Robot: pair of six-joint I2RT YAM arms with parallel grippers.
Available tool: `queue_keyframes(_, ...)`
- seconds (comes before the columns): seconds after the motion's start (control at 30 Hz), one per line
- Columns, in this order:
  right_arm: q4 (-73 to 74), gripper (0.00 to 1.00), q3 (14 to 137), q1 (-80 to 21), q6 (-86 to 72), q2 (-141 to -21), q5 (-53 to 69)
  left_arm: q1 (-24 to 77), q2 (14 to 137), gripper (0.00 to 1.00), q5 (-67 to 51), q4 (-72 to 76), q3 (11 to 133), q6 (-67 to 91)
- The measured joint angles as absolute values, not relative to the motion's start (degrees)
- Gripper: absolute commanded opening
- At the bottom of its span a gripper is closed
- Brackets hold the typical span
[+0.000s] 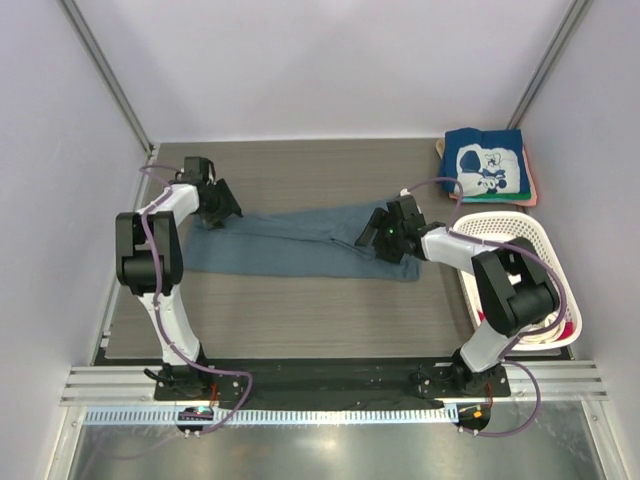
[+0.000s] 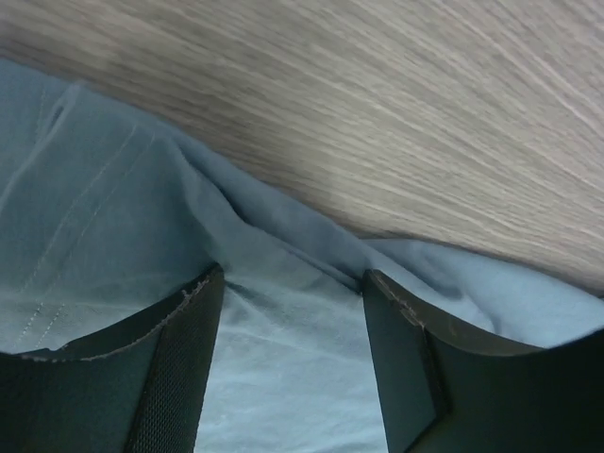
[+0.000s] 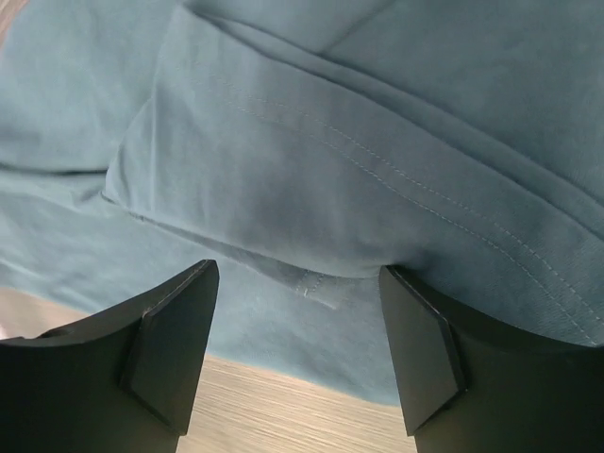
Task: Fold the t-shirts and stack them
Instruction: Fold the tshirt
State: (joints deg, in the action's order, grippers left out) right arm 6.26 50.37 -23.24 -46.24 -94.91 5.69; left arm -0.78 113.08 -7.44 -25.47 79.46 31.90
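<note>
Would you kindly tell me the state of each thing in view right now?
slate-blue t-shirt: lying flat as a long strip, not gripped.
navy printed t-shirt: folded, at the far right corner.
white lattice basket: upright, partly filled.
left hand: open, over the strip's left end.
right hand: open, over its right end.

Wood-grain table [image 1: 300, 322] under slate-blue t-shirt [image 1: 290, 245], folded stack [image 1: 485, 165], seemingly basket [image 1: 505, 228]
</note>
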Motion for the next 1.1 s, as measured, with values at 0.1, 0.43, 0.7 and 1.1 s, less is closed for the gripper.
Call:
queue_keyframes(0.1, 5.6, 0.77, 50.7, -22.9, -50.2, -95.8, 5.7, -0.9, 113.1, 0.63, -7.0, -27.7, 79.1, 33.3)
queue_keyframes(0.43, 10.1, 0.77, 80.8, -20.6, -53.6, -119.3, 9.3, 5.2, 100.2, 0.61, -6.2, -26.4, 61.2, 42.2)
queue_keyframes(0.7, 20.1, 0.82, 147.4, -19.2, -48.1, -159.9, 13.0, 22.3, 76.6, 0.6, -6.6, -26.9, 38.0, 57.5)
queue_keyframes(1.1, 1.7, 0.88, 143.0, -18.2, -44.4, -161.8, 24.6, 52.3, 58.2, 0.76, 11.4, -43.7, 54.9, 65.2)
